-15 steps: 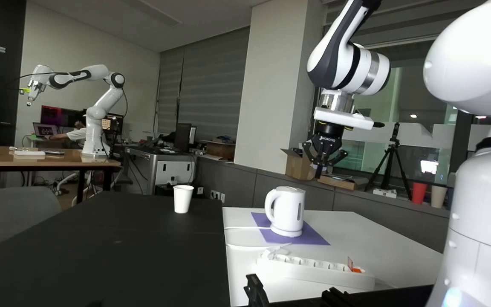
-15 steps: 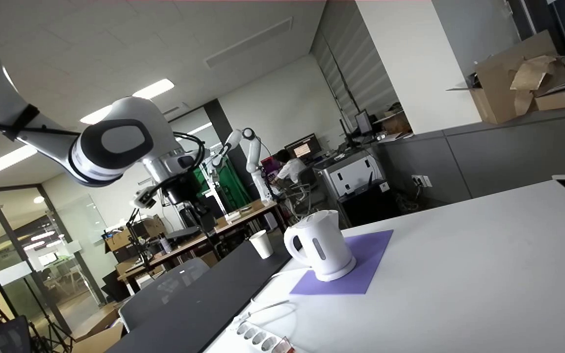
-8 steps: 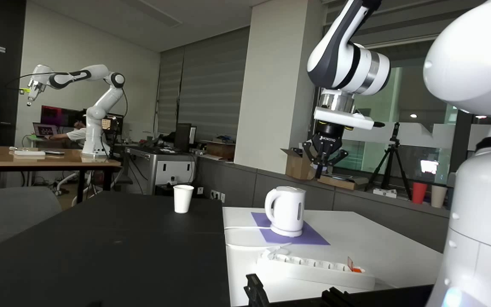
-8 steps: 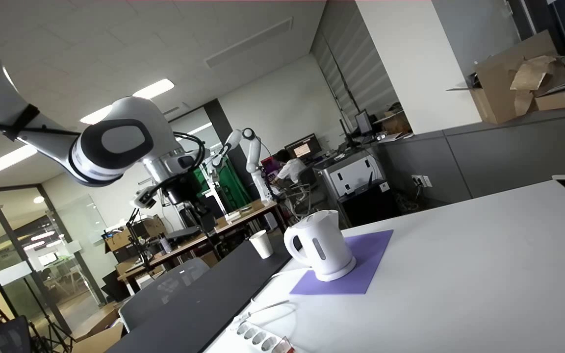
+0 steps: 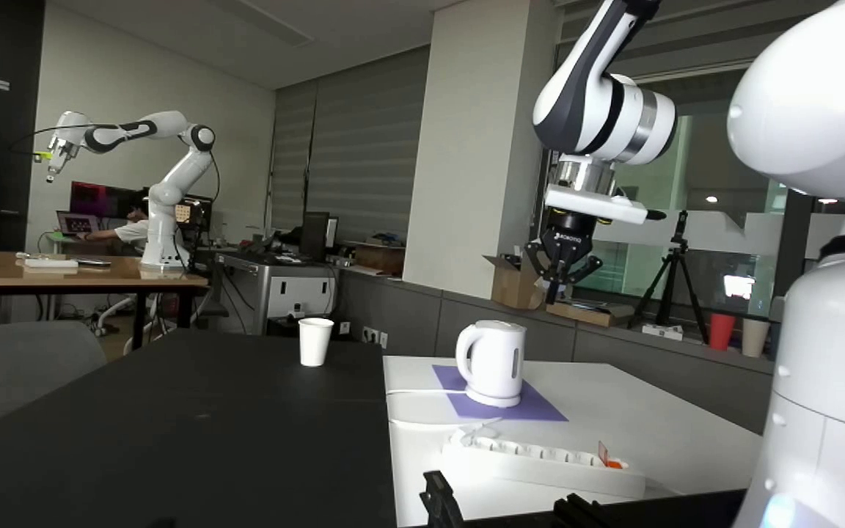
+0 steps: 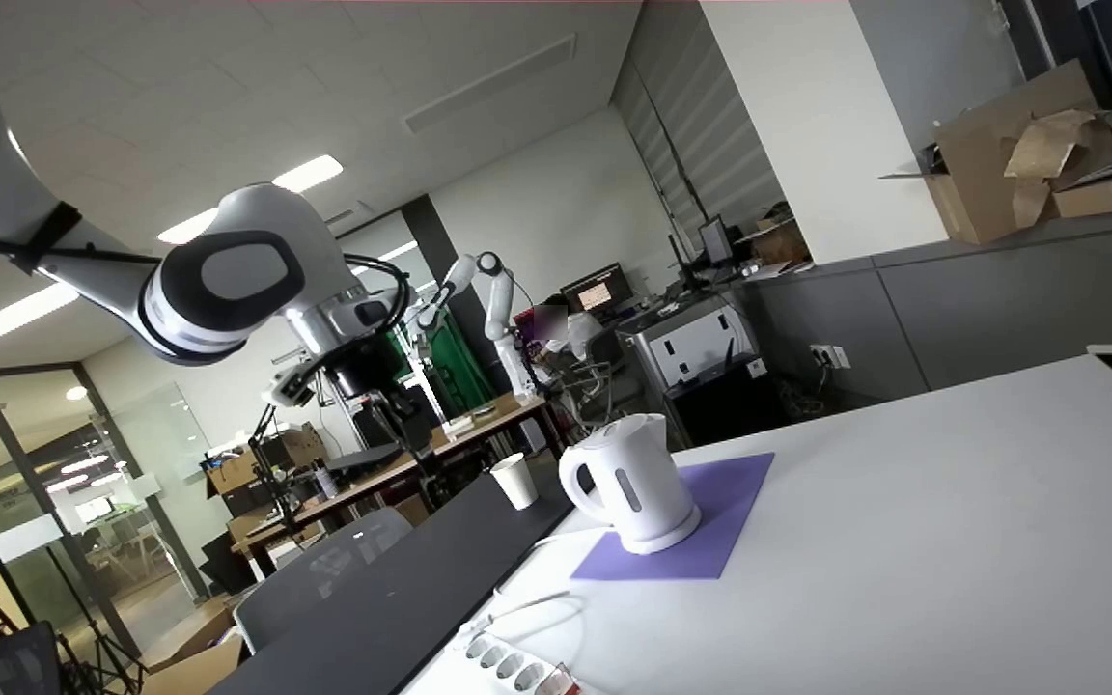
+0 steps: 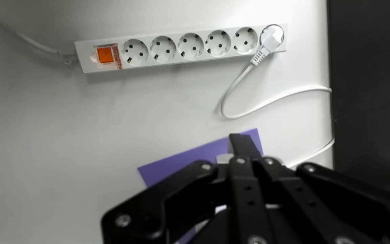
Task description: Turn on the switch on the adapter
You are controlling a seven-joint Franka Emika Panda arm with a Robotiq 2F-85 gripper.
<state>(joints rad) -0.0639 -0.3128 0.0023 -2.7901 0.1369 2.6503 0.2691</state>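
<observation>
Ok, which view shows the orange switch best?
The wrist view: it looks down on the switch, whole face visible. In an exterior view the switch is a thin orange patch; in an exterior view just a reddish bit, perhaps the switch, shows at the picture's bottom edge.

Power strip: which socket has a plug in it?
The end socket farthest from the orange switch: it alone holds a white plug, while the other five sockets have nothing in them.

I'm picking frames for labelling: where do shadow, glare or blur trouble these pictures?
Wrist view: the switch is sharp, the adapter casts a faint shadow, the gripper looks slightly soft; in an exterior view, the adapter's plugged end nearly merges with the white table; in an exterior view, ceiling lights are overexposed.
</observation>
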